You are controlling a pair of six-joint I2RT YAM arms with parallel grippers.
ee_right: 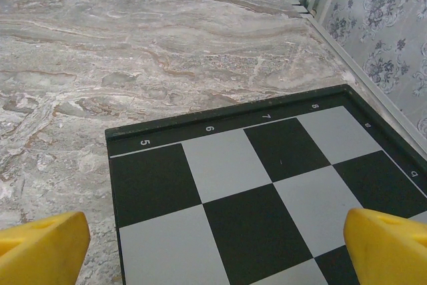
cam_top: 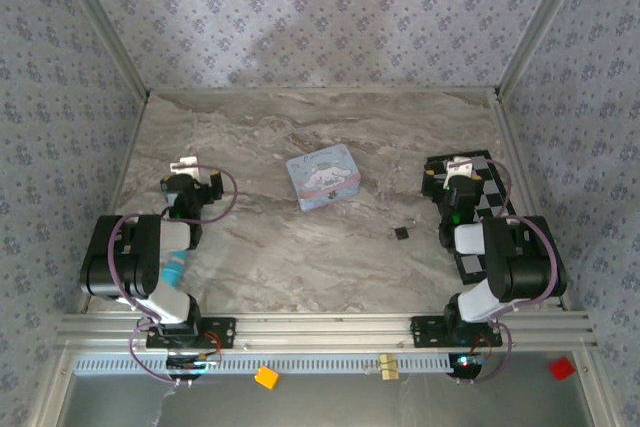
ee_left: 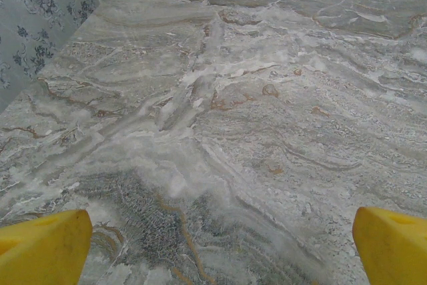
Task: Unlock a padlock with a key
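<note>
A pale blue cartoon-printed tin (cam_top: 323, 179) lies near the centre of the marble-patterned table (cam_top: 300, 247). A black-and-grey chessboard (ee_right: 267, 198), border numbered 5 to 8, lies flat along the right edge. A yellow block (cam_top: 266, 377) and a red block (cam_top: 562, 368) sit below the front rail.

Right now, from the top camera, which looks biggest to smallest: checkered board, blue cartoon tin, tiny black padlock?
1. black-and-grey checkered board, partly hidden by the right arm
2. pale blue cartoon-printed tin
3. tiny black squarish padlock
</note>
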